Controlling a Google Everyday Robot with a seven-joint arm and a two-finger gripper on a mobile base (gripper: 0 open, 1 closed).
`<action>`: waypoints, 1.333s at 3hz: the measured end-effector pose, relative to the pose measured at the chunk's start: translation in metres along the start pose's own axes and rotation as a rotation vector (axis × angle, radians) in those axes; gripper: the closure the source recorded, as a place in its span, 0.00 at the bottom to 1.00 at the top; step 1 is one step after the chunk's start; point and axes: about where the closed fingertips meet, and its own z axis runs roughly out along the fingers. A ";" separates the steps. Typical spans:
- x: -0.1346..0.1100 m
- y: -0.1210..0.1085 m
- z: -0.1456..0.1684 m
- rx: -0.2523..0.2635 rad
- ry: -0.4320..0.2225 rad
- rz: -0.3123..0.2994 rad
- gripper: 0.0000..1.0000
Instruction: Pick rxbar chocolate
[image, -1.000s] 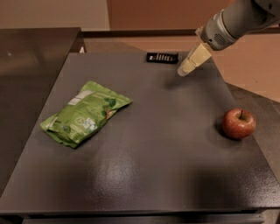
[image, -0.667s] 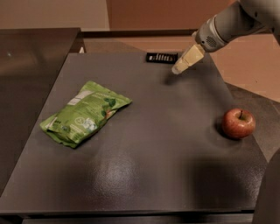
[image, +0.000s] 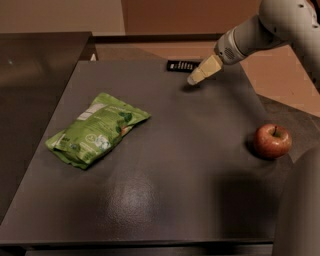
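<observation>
The rxbar chocolate (image: 183, 66) is a small flat black wrapper with white lettering, lying at the far edge of the dark table (image: 165, 170). My gripper (image: 196, 78) hangs from the arm at the upper right, its pale fingers pointing down-left. It hovers just to the right of the bar and a little nearer to me, close above the table. It holds nothing.
A green snack pouch (image: 97, 130) lies at the left middle of the table. A red apple (image: 272, 141) stands near the right edge. A second dark surface (image: 35, 75) adjoins on the left. Part of the robot body (image: 300, 210) fills the lower right corner.
My gripper has moved left and slightly down, closer to the rxbar. The pouch, apple and bar have not moved.
</observation>
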 end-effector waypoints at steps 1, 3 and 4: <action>-0.004 -0.005 0.014 -0.005 -0.021 0.038 0.00; -0.004 -0.015 0.032 -0.017 -0.032 0.128 0.00; 0.002 -0.016 0.040 -0.029 -0.012 0.156 0.00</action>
